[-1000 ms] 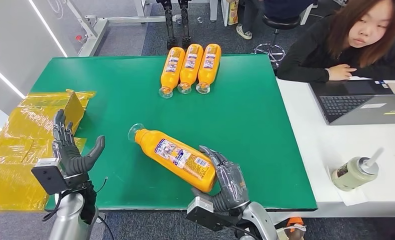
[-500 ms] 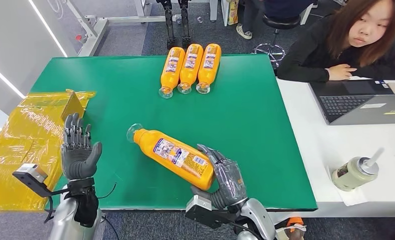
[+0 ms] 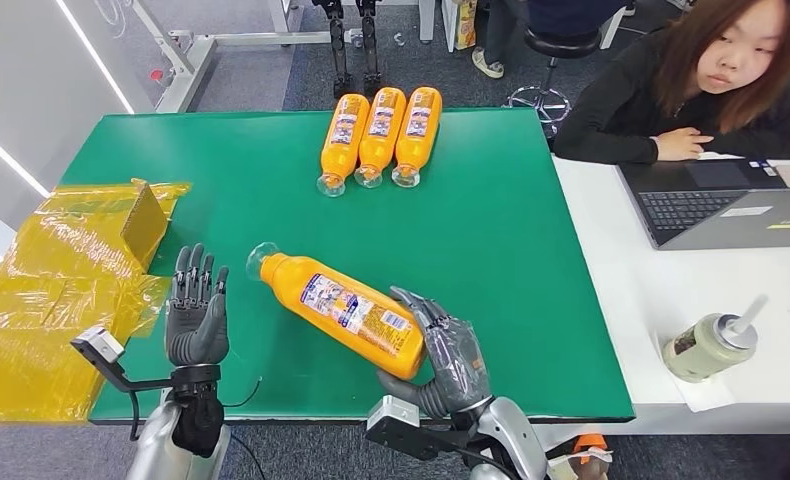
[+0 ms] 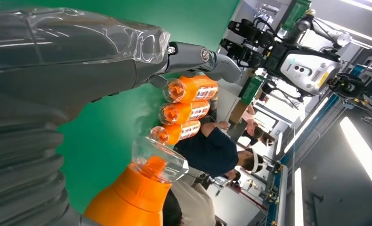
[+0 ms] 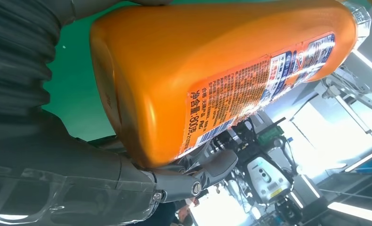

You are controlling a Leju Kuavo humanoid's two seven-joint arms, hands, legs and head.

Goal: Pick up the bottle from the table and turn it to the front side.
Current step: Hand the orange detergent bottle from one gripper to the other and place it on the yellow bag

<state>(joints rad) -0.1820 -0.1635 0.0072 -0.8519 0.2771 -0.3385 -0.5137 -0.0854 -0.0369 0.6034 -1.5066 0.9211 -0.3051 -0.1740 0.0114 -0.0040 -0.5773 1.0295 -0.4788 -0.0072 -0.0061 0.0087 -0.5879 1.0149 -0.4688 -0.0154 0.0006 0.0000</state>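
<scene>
A glossy orange plastic bottle [image 3: 343, 313] with a clear cap and printed label sits in the right hand [image 3: 449, 362], the back of that hand sheathed in clear film, above the matt green table [image 3: 531, 300] beside crinkled yellow plastic wrap [image 3: 51, 290].

A robotics lab: green test table [image 3: 511, 250], laptop [image 3: 721, 205] desk, robot arm [image 4: 292, 61] on metal framing.

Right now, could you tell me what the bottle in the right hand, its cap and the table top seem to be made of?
Bottle: likely glossy orange plastic, smooth with soft highlights, carrying a printed label. Its cap: clear plastic, since the orange neck shows through it. Table top: matte green covering, even colour with no glare; possibly felt or a mat, I cannot tell which. The right hand holds the bottle's base.
</scene>
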